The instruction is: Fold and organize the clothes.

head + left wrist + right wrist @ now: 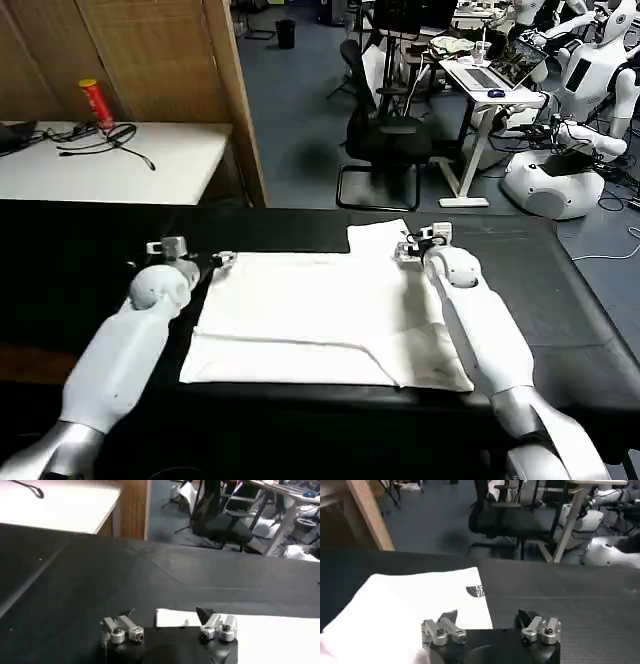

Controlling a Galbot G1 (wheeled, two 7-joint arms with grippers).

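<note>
The clothes are one white T-shirt (310, 315) lying flat on the black table (90, 250), with a fold line running across its near part. A sleeve (375, 235) sticks out at the far right corner. Over the shirt's far left corner my left gripper (222, 260) is open, and the white corner (172, 618) lies between its fingers (204, 614). At the far right edge beside the sleeve, my right gripper (407, 249) is open too. The shirt's edge (420, 605) with small black lettering (475, 590) lies between its fingers (449, 616). Nothing is held.
Bare black tabletop (560, 300) surrounds the shirt on all sides. Behind it stands a white table (110, 160) with a red can (97, 103) and cables. An office chair (385, 140), a desk with a laptop (495, 75) and other robots (565, 165) stand farther back.
</note>
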